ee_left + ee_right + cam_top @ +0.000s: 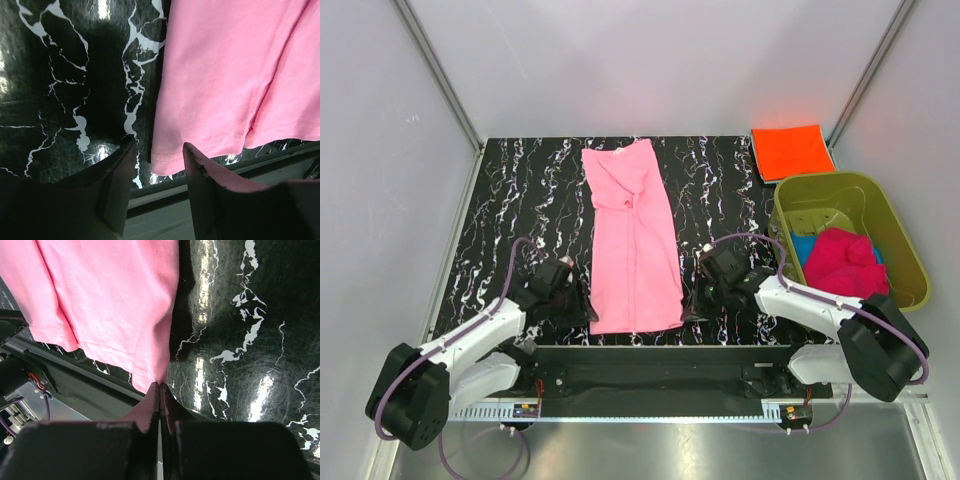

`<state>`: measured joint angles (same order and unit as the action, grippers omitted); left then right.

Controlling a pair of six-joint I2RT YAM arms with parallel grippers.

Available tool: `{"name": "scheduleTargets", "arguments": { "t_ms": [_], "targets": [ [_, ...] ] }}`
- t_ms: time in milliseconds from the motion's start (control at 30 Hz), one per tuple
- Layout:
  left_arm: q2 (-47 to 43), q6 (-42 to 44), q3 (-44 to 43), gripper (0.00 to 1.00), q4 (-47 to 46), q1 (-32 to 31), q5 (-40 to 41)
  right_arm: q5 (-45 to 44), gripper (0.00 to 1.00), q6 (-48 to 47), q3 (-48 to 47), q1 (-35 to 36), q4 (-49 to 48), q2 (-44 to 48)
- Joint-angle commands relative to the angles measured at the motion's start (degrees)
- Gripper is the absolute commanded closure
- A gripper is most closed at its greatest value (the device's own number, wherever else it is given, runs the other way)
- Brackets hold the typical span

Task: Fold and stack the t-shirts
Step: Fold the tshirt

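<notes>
A light pink t-shirt (pixel 632 240), folded into a long strip, lies flat on the black marbled table (pixel 520 200). My right gripper (pixel 692 305) (pixel 160 386) is shut on the near right hem corner of the pink shirt (pixel 110 300). My left gripper (pixel 585 308) (pixel 157 150) stands open at the near left corner of the shirt (pixel 225 75), and that corner shows between its fingertips. A folded orange t-shirt (pixel 792 150) lies at the back right. A magenta t-shirt (pixel 842 262) and a blue one (pixel 802 248) are bunched in the tub.
An olive-green plastic tub (pixel 830 180) stands at the right edge of the table. The table's near edge and a metal rail (pixel 660 355) run just on the near side of both grippers. White walls close in the back and sides.
</notes>
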<state>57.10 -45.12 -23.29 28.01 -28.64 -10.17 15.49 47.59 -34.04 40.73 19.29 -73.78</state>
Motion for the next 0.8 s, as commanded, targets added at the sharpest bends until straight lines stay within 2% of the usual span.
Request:
{"name": "scheduleTargets", "arguments": {
  "t_ms": [0, 67, 100, 200, 233, 467, 767],
  "targets": [
    [0.7, -2.5, 0.4, 0.53, -2.1, -1.1, 2.9, -1.5, 1.0, 0.3, 0.7, 0.3, -0.9, 1.4],
    [1.8, -3.2, 0.4, 0.58, -2.3, -1.8, 3.1, -1.4, 1.0, 0.3, 1.0, 0.4, -1.1, 1.9],
    [1.9, -3.4, 0.3, 0.7, -2.5, -2.5, 2.9, -1.3, 1.0, 0.4, 1.0, 0.4, -0.9, 2.1],
    [0.2, -4.3, -0.3, 0.89, -1.8, -4.6, 3.0, -0.8, 1.0, 0.3, 1.2, 0.3, -0.7, 2.7],
    [-1.3, -5.0, -0.5, 1.0, -0.6, -5.1, 3.2, -0.5, 1.0, 0.6, 1.2, 0.3, -0.6, 3.3],
    [-5.6, -9.3, -2.5, 1.0, 2.5, -10.9, 5.4, 1.0, 1.0, 0.9, 2.3, 0.4, 1.2, 5.8],
    [-7.2, -10.5, -3.0, 1.0, 8.1, -13.8, 10.0, -0.8, 1.0, -0.4, 5.0, 0.4, 5.2, 10.1]
  ]
}}
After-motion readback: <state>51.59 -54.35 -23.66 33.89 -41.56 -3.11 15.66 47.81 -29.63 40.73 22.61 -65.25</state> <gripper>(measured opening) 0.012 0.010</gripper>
